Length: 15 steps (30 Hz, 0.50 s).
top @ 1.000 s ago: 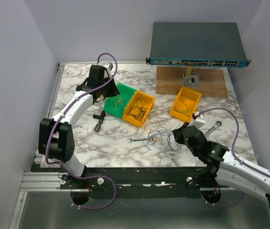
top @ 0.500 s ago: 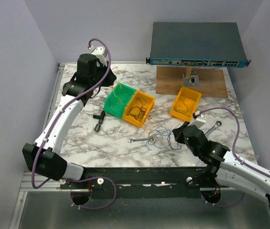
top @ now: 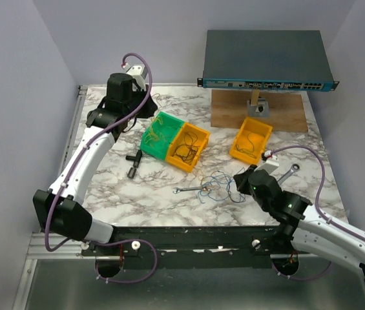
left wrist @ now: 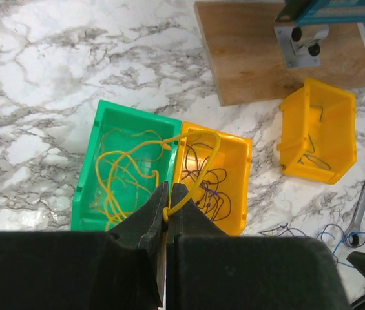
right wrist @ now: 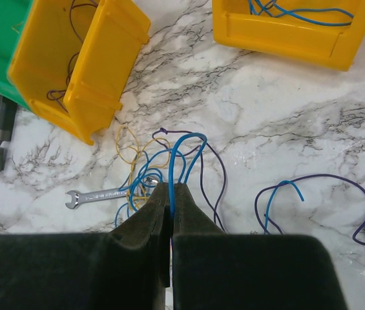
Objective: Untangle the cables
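Observation:
The tangle of cables (top: 218, 186) lies on the marble near the front, with blue, yellow and dark wires looped over a silver wrench (top: 192, 190). My right gripper (top: 240, 181) is shut on a blue cable (right wrist: 181, 145) at the tangle's right edge; the right wrist view shows its jaws (right wrist: 170, 188) pinching the loop. My left gripper (top: 150, 106) hovers above the green bin (top: 145, 139), shut on a yellow cable (left wrist: 201, 161) that arcs down toward the bin; the pinch shows in the left wrist view (left wrist: 167, 195).
The green bin (left wrist: 85, 187) holds yellow wires. A yellow bin (left wrist: 243, 187) beside it holds dark wires, and another yellow bin (top: 237, 150) holds blue ones. A black T-handle tool (top: 133, 163) lies left, a second wrench (top: 289, 173) right. A network switch (top: 266, 61) stands on a wooden board at the back.
My left arm has lifted its gripper almost straight up over the green bin, holding the yellow cable. The right arm has barely moved.

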Available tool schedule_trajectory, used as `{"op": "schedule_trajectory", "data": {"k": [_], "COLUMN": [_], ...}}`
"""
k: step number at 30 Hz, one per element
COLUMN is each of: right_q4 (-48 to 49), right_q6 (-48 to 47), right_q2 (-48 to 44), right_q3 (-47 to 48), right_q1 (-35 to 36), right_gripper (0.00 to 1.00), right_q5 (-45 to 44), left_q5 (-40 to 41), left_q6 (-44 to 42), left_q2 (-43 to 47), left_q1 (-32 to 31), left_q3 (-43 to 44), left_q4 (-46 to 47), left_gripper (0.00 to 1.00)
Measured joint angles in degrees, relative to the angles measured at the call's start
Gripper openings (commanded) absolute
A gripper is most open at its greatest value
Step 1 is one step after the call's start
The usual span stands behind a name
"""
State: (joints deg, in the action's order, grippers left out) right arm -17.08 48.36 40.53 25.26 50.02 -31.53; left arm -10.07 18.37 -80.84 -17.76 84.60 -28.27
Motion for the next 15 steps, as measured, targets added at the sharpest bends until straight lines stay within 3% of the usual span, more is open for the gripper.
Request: {"op": "schedule_trajectory", "data": {"k": [6, 15], "right_q4": [-1.09, -1.75], "right_q6": [-0.02, -0.02], "right_q2": [-0.81, -0.9], "right_q3": [0.07, 0.72], "right_q1": [0.0, 0.0], "right_gripper": [0.01, 0.01], "right_q5": [0.0, 0.0], "left_q5": [-1.55, -1.4], "left_q6": [0.22, 0.11], "left_q2": [-5.11, -17.22], "left_q1": [0.02, 0.5], "left_q3": [-4.83, -5.49], "left_q4": [2.71, 4.31], "left_gripper": [0.0, 0.0]}}
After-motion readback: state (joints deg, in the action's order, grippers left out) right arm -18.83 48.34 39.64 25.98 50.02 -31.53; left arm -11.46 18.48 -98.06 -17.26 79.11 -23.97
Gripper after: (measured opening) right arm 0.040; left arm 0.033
